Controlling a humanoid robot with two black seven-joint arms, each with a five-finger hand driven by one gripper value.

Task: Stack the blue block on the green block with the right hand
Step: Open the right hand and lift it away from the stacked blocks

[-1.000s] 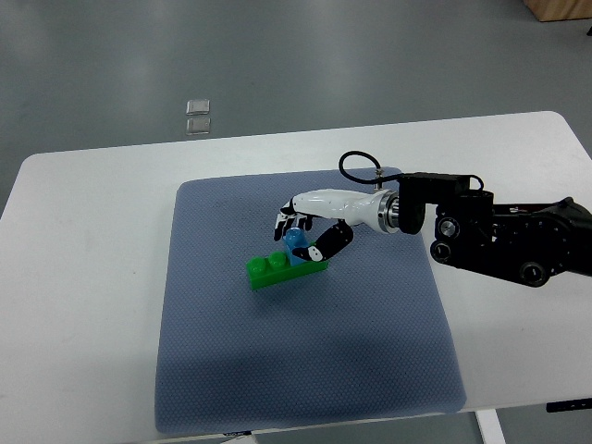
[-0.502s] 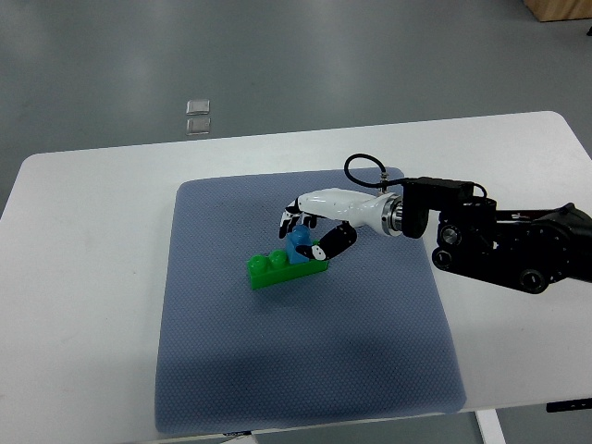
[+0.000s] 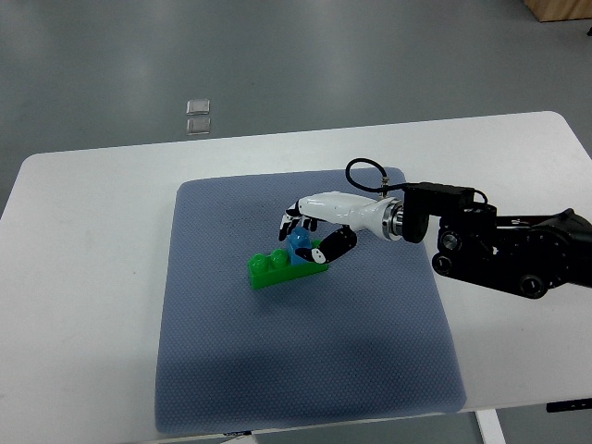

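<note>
Blue block [image 3: 299, 246] sits on the right half of the green block [image 3: 277, 269], on the grey-blue mat [image 3: 222, 351] covering the counter [image 3: 83, 277]; my right robot hand [image 3: 308, 238] is clamped on the blue block

A single camera looks steeply down from the table's near side, set fairly high, so the whole white table [image 3: 92, 231] and the grey floor [image 3: 277, 55] beyond its far edge are in frame. The right arm [image 3: 499, 250] enters from the right edge. The blue mat [image 3: 305, 370] fills the middle, spreading around the fingers [image 3: 294, 220].
</note>
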